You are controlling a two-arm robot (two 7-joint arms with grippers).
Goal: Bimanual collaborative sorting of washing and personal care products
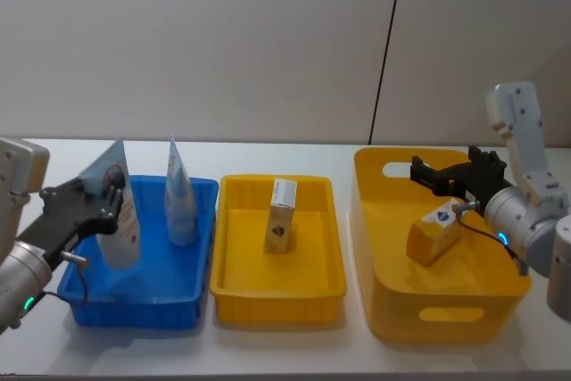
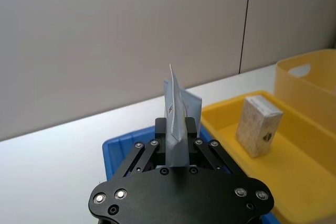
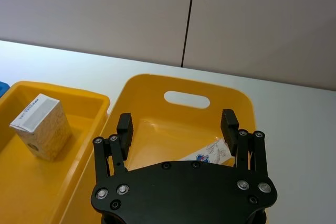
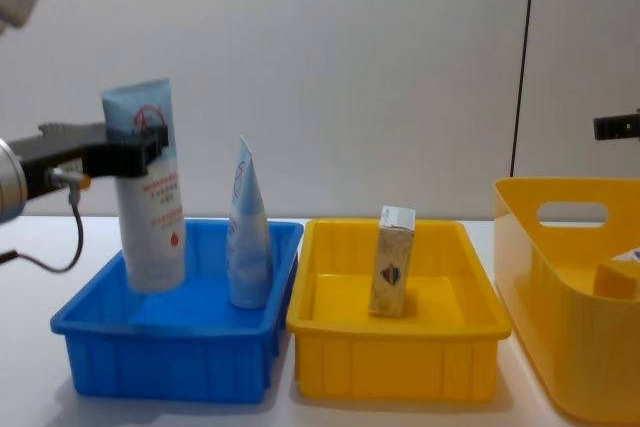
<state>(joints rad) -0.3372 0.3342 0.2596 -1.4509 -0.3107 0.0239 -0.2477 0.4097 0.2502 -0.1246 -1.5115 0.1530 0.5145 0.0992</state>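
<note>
Two pouches in blue, two cartons in yellow, on a white counter (image 1: 285, 354).

One light-blue pouch (image 1: 120, 220) is held upright inside the blue bin (image 1: 134, 314) toward the counter's left edge, with the left gripper (image 1: 111, 189) and its fingers clamped on the pouch's upper part; I cannot tell if its base touches the bin floor. A second pouch (image 1: 180, 198) stands free just beside it, on the side nearer the shallow yellow tray (image 1: 277, 308) at the counter's middle. In that tray an upright carton (image 1: 281, 216) stands alone. Near the right edge, the right gripper (image 1: 424, 176) hangs over the deep yellow bin (image 1: 393, 310) with its fingers apart, and a tilted carton (image 1: 435, 234) lies on that bin's floor below them.
</note>
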